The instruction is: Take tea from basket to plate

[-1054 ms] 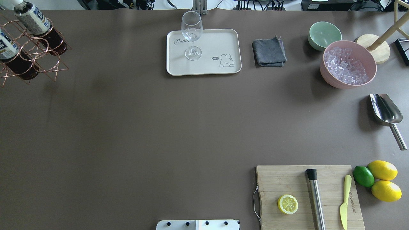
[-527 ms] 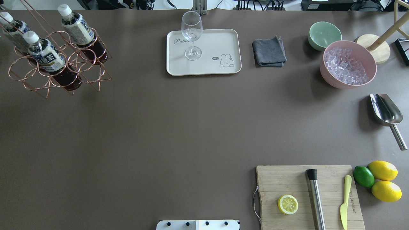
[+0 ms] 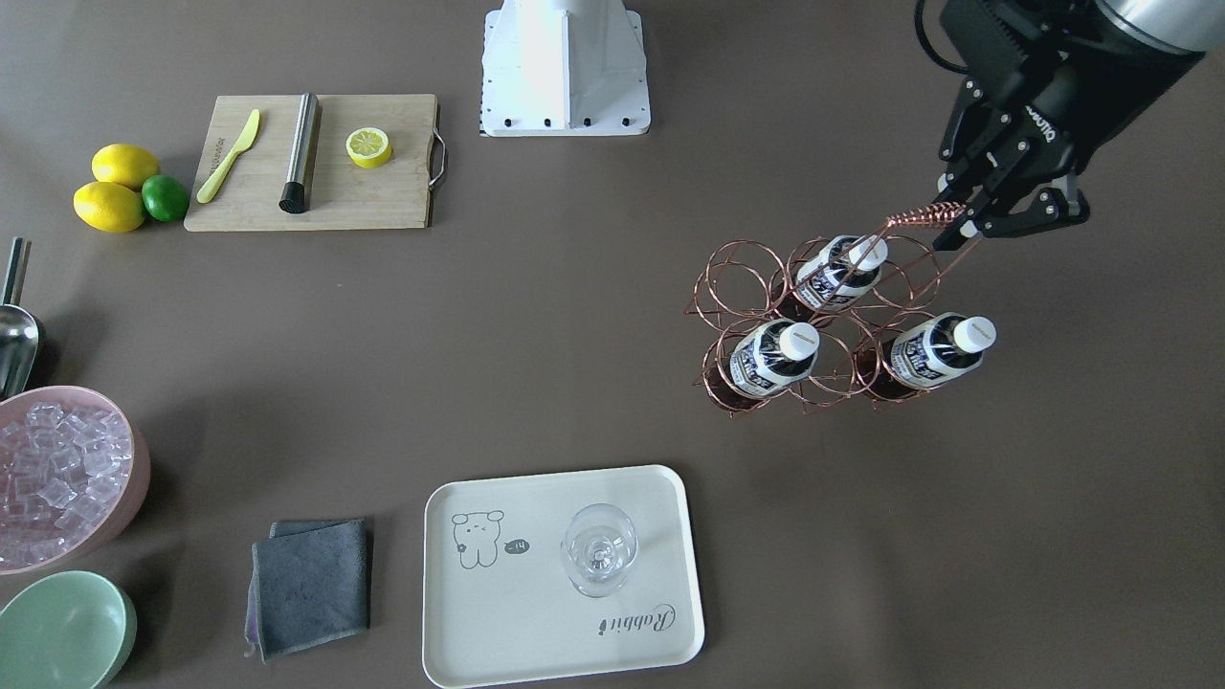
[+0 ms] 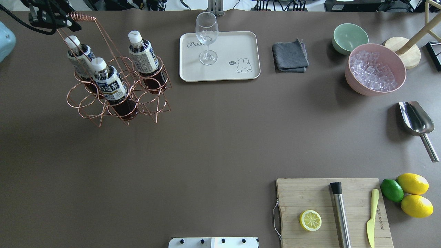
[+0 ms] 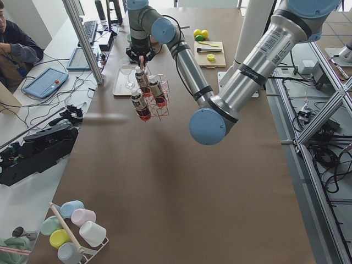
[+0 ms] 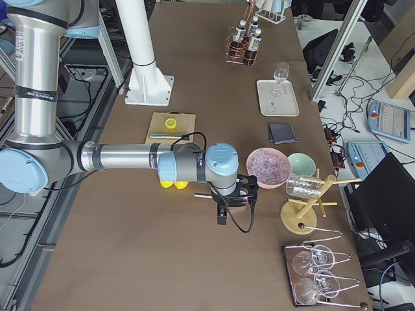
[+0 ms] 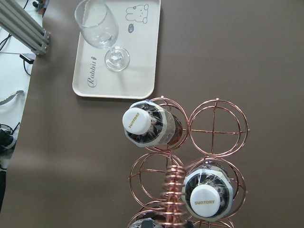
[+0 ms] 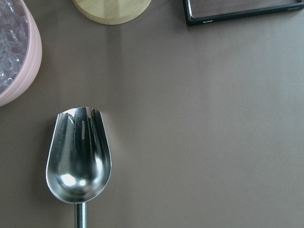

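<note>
One basket (image 3: 833,316), six ring cells, held by its coiled handle; my left end effector (image 3: 967,225) is clenched on that handle. The base is clear of the tabletop (image 4: 206,137). One cream plate (image 4: 241,44) lies near it. Three tea bottles (image 4: 109,86), each in its own basket cell; three cells bare. One wine glass (image 4: 207,34) upright on the plate. My right end effector (image 6: 224,210) sits well apart by the pink bowl (image 6: 268,165); released.

Third tea (image 7: 144,222) cut off at left wrist view's bottom edge.
</note>
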You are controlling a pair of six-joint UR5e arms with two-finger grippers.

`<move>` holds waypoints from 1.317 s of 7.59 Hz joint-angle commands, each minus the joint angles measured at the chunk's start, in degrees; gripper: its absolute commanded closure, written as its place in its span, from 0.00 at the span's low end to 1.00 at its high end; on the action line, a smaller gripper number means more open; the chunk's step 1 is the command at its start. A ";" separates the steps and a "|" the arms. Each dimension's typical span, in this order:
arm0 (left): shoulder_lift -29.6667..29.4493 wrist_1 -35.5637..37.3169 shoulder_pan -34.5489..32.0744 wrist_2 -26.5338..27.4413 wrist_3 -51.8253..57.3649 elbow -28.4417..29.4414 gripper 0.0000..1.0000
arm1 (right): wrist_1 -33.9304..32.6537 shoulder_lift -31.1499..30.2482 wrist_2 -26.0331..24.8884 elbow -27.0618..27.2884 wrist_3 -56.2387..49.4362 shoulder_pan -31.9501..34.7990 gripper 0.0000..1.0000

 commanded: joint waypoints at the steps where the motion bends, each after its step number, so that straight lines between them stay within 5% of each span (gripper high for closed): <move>1: -6.41 -0.18 11.67 6.91 -12.26 0.37 1.00 | 0.01 -0.04 -0.05 0.01 0.00 -0.08 0.00; 6: -15.92 -0.09 25.31 15.80 -20.65 4.14 1.00 | 0.18 0.04 -0.58 -0.08 0.00 -3.13 0.00; 8: -17.16 -0.09 27.70 17.04 -22.24 4.24 1.00 | 0.36 6.08 -2.95 -3.66 -0.61 -8.25 0.00; 10: -16.90 -0.18 28.23 17.47 -22.16 4.50 1.00 | 1.06 10.82 -2.52 -0.11 3.22 -12.09 0.00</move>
